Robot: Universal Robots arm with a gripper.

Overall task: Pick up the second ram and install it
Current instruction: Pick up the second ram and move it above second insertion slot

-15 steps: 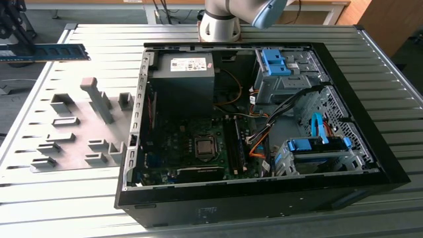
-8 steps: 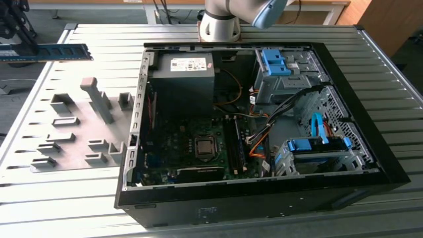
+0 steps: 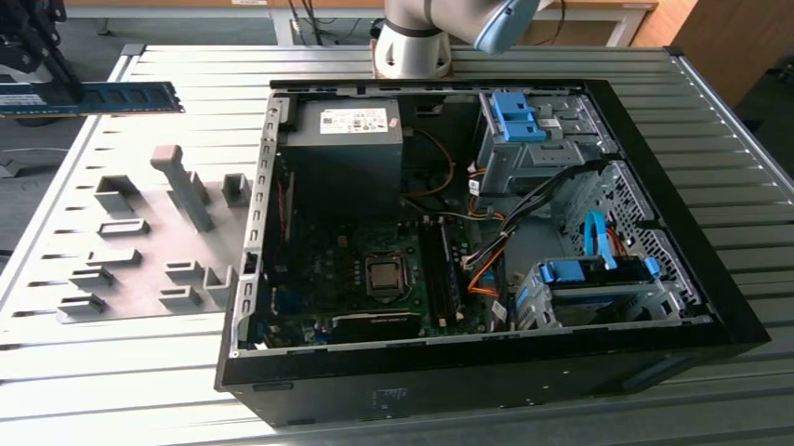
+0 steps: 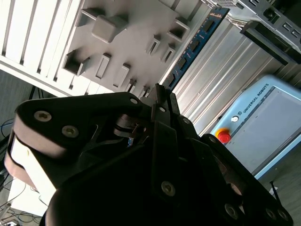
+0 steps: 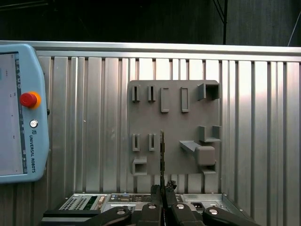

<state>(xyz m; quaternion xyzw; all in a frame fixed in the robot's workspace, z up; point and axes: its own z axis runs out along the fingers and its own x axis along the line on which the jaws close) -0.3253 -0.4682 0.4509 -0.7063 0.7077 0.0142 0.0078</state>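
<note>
The second ram, a long blue stick with dark chips, hangs level in the air above the table's far corner at the exterior view's left. My gripper is shut on the middle of it. In the first wrist view the ram shows edge-on as a thin dark line running out from between my fingertips. In the second wrist view the ram stretches away from my gripper over the grey holder plate. The open computer case lies to the exterior view's right, with dark memory slots on its board.
The grey holder plate with its raised blocks lies on the slatted metal table beside the case. A teach pendant with a red button lies on the table. The arm's base stands behind the case.
</note>
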